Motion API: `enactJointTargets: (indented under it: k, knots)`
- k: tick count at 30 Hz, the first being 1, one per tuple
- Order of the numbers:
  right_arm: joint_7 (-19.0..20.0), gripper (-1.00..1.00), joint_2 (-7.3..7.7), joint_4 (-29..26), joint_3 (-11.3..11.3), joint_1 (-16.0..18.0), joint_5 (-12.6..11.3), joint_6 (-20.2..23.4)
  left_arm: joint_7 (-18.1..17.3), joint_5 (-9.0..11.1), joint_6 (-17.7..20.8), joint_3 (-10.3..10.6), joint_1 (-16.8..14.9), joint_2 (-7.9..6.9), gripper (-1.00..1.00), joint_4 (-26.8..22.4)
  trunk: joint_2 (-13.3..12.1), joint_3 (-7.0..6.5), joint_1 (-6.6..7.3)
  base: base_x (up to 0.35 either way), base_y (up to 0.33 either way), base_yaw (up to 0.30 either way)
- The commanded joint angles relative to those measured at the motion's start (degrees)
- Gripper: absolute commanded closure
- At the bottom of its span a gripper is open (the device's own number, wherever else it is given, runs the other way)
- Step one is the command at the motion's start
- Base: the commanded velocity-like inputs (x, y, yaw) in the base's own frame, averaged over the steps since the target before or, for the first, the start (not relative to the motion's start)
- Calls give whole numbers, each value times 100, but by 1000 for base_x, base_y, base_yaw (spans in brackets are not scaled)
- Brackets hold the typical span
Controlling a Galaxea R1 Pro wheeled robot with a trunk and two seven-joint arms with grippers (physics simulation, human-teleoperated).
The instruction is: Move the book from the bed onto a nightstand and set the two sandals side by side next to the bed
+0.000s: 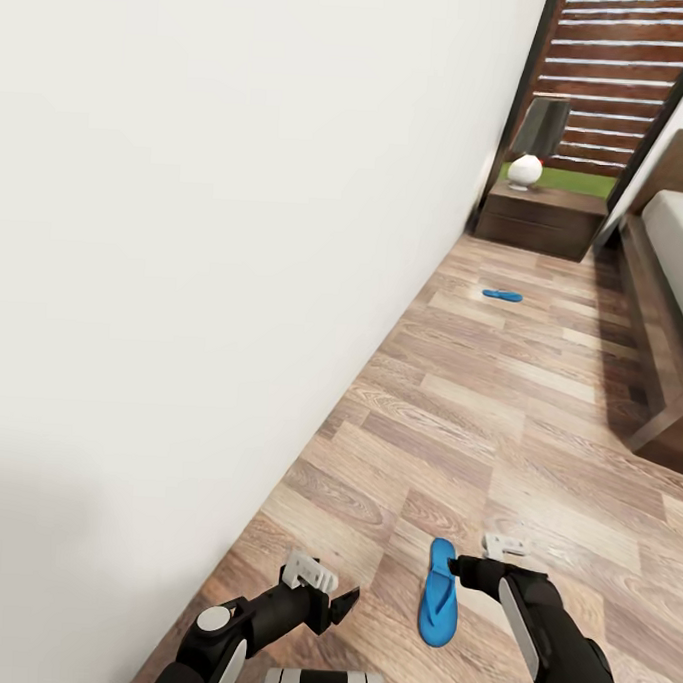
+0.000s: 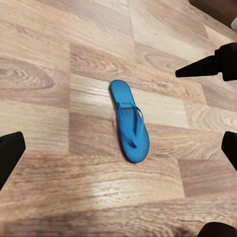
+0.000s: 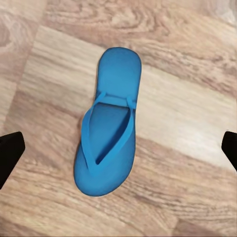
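Here the near sandal (image 1: 438,593) lies flat, long axis running away from the robot; right end effector (image 3: 118,150) spread wide above it

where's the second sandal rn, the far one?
Head view: far sandal lies flat on the floor ahead, right of the wall, short of the nightstand, left of the bed.

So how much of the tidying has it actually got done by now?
Nothing looks finished. The two sandals lie far apart: the near sandal on the floor between the left gripper and the right gripper, both open, not holding it; the far sandal near the nightstand. Pairing them beside the bed remains, and the book job.
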State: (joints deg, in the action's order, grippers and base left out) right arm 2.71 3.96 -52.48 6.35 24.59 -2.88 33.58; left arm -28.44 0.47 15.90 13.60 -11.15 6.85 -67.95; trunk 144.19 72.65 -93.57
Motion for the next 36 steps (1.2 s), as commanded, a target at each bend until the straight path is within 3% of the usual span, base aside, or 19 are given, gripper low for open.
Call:
enactJointTargets:
  k: [1, 12, 18, 22, 24, 26, 32, 36]
  knots:
    - [16, -100, 4, -14, 8, 2, -28, 31, -21, 6, 45, -5, -1, 3, -100, -8, 3, 27, -1, 0, 0, 0]
    - [15, -100, 5, -25, 8, 2, -28, 39, -21, 5, 45, -2, -1, 6, -100, -8, 18, 271, -30, 0, 0, 0]
    - [11, -100, 0, -25, 7, 2, -23, 33, -27, 41, 45, -16, -1, 1, -100, -10, 18, 271, -30, 0, 0, 0]
    - [10, -100, 0, -25, 7, 2, -22, 33, -48, 378, 54, -49, -6, -17, -100, -56, 18, 271, -30, 0, 0, 0]
    - [10, -100, 0, -23, 7, 2, -18, 29, -56, 744, 64, -56, -35, -23, -100, -140, 18, 271, -30, 0, 0, 0]
    - [10, -100, 0, -23, 7, 2, -15, 27, -60, 898, 73, -57, -115, -27, -100, -168, 18, 271, -30, 0, 0, 0]
    - [10, -100, 0, -25, 7, 2, -11, 26, -84, 1190, 81, -126, -338, -85, -100, -189, 18, 271, -30, 0, 0, 0]
    - [10, -100, 0, -21, 7, 2, -5, 26, -83, 1244, 78, -148, -356, -97, -100, -211, 18, 271, -30, 0, 0, 0]
